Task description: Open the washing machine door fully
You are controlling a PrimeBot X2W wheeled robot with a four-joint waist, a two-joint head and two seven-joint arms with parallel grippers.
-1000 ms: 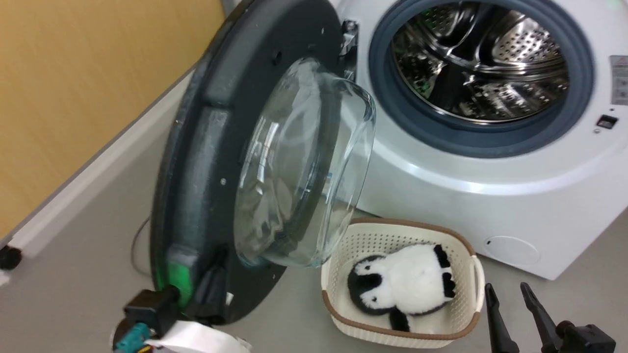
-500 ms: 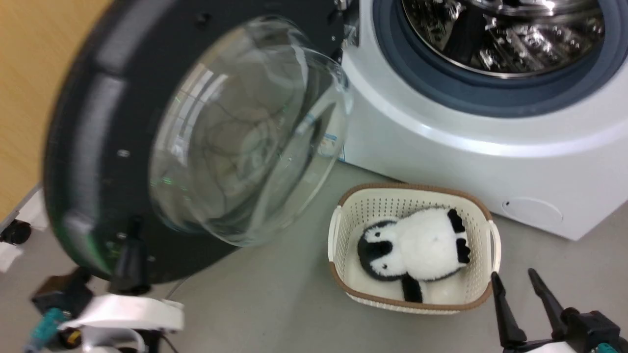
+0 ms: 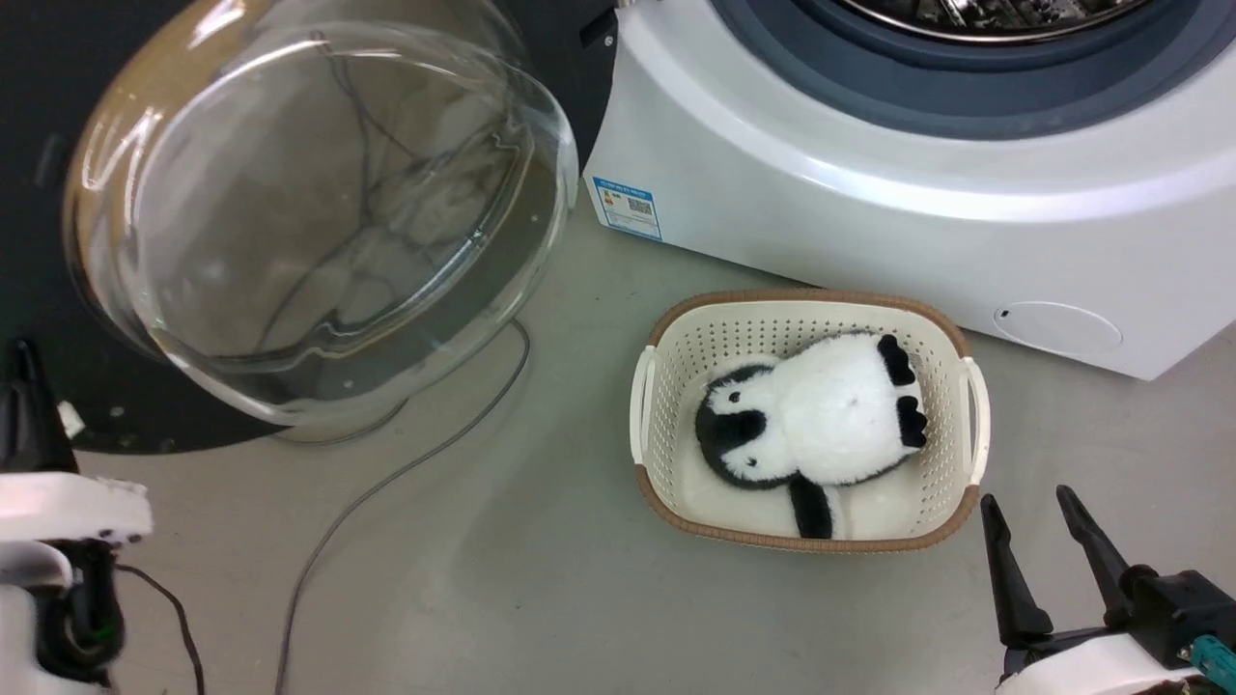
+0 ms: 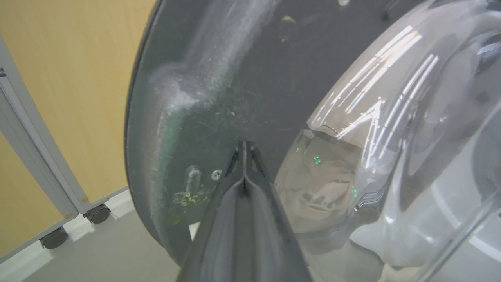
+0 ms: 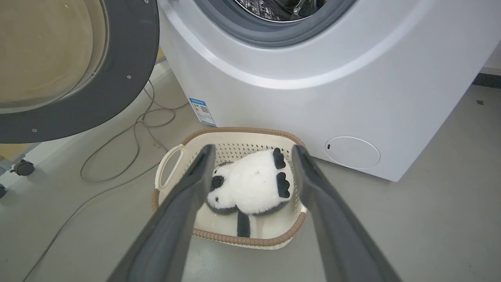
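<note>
The washing machine door (image 3: 58, 386) stands swung wide to the left, its black inner face and bulging glass bowl (image 3: 319, 212) turned toward me. The white washing machine (image 3: 869, 222) stands at the upper right, the grey gasket of its opening at the top edge. My left gripper (image 3: 21, 362) is shut, empty, with its tip (image 4: 243, 144) close against the door's black inner face (image 4: 235, 78) beside the glass; I cannot tell if it touches. My right gripper (image 3: 1028, 502) hangs open at the lower right, fingers (image 5: 184, 203) spread to the right of the basket, holding nothing.
A cream basket (image 3: 801, 297) with a black-and-white plush penguin (image 3: 821, 415) sits on the floor before the machine (image 5: 313, 78). A grey cable (image 3: 386, 483) trails under the door (image 5: 129, 78). A tan panel (image 4: 58, 98) on casters (image 4: 98, 213) stands behind the door.
The door has swung further open to the left, from nearly edge-on to wide. My shut left gripper went left with it. The head camera dipped; the right gripper stayed open.
</note>
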